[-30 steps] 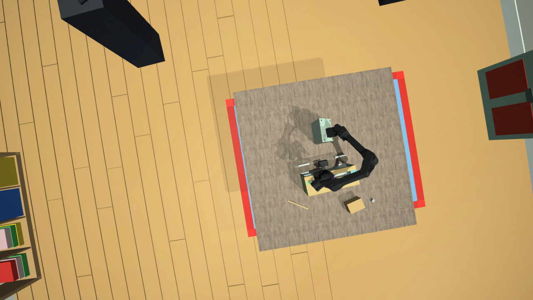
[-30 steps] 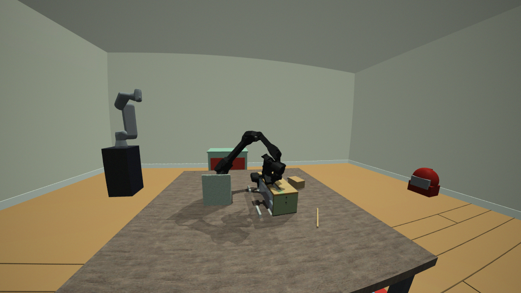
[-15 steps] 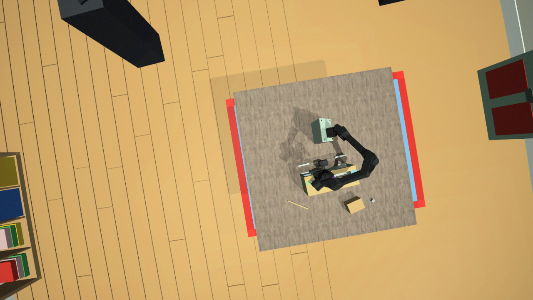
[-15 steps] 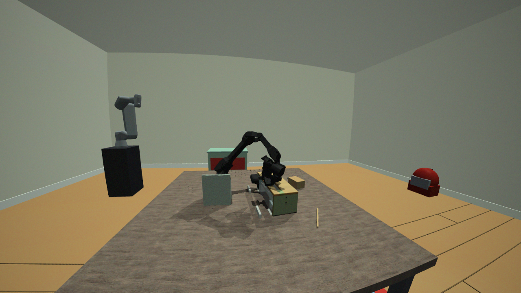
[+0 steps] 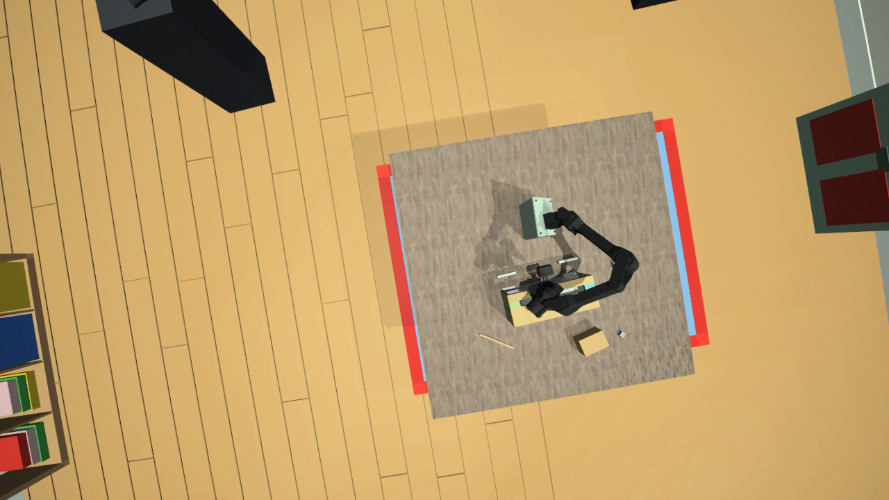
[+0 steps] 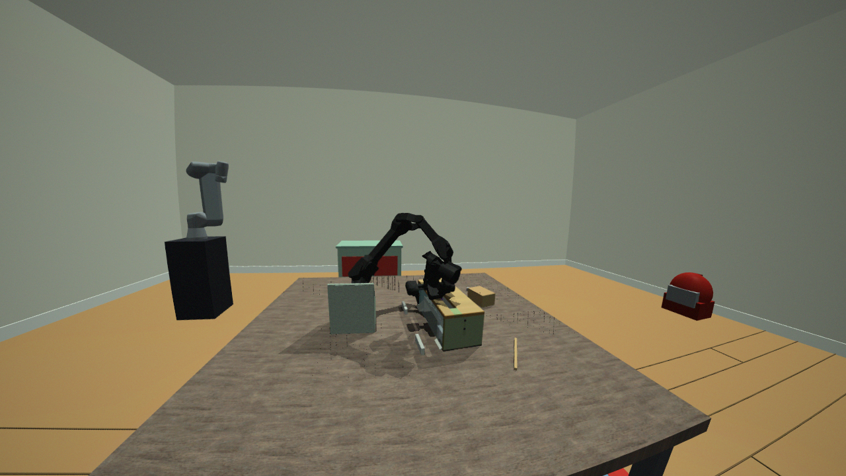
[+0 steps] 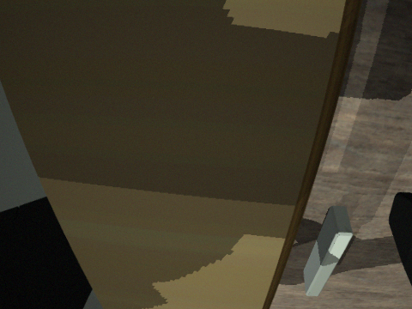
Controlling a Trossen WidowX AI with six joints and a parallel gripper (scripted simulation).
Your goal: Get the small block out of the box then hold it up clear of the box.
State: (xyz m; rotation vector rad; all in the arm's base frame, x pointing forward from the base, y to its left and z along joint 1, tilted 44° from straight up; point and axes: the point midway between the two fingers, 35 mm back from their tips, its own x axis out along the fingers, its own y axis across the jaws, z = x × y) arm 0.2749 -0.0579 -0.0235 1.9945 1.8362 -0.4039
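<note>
The box (image 5: 521, 315) (image 6: 462, 331) stands on the table, its wooden top (image 7: 172, 129) filling much of the wrist view. A green patch (image 5: 515, 303) and a teal patch (image 5: 590, 286) mark the top's two ends. My gripper (image 5: 540, 289) (image 6: 434, 289) (image 7: 261, 200) is open and empty, low over the box. In the wrist view its left finger is over the grey opening beside the wooden strip, and its right finger is out past the edge, over the table. How deep the left finger reaches is hidden. I cannot make out the block on the shelf.
A pale bar (image 5: 506, 273) (image 6: 419, 343) (image 7: 328, 253) and another bar (image 5: 567, 260) (image 6: 404, 306) lie before the box. A mint box (image 5: 535, 220) (image 6: 351, 307) stands by the arm's base. Behind are a stick (image 5: 496, 340) (image 6: 515, 354), a cardboard-coloured block (image 5: 592, 341) (image 6: 480, 295) and a tiny grey cube (image 5: 621, 334).
</note>
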